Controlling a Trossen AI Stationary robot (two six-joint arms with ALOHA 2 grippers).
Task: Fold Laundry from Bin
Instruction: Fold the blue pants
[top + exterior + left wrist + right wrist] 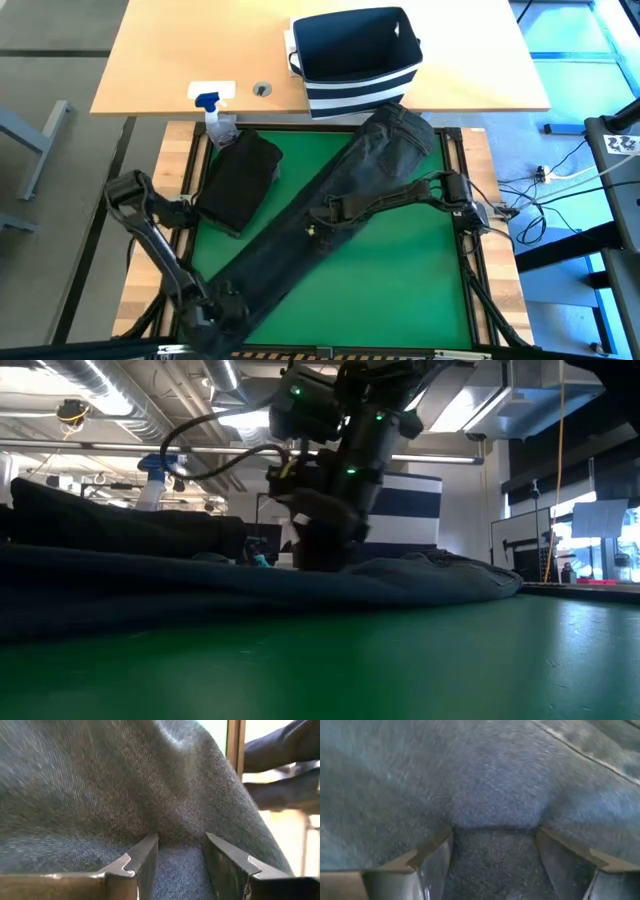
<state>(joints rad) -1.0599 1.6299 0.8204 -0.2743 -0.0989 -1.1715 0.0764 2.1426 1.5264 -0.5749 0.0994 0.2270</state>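
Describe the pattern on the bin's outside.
The bin is navy with white horizontal stripes around its lower part, clearest in the high view.

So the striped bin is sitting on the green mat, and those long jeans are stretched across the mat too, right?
Not quite. The striped bin sits on the wooden table beyond the green mat, as the high view shows. The long jeans do stretch across the mat.

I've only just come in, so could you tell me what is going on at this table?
The robot is folding laundry. A long dark denim garment lies stretched diagonally across the green mat. The left tool is down on its near end with cloth between its fingers; the right tool presses on its middle, fingers spread wide. A folded black garment sits at the mat's left side, near a spray bottle. The striped bin stands on the wooden table behind and looks empty.
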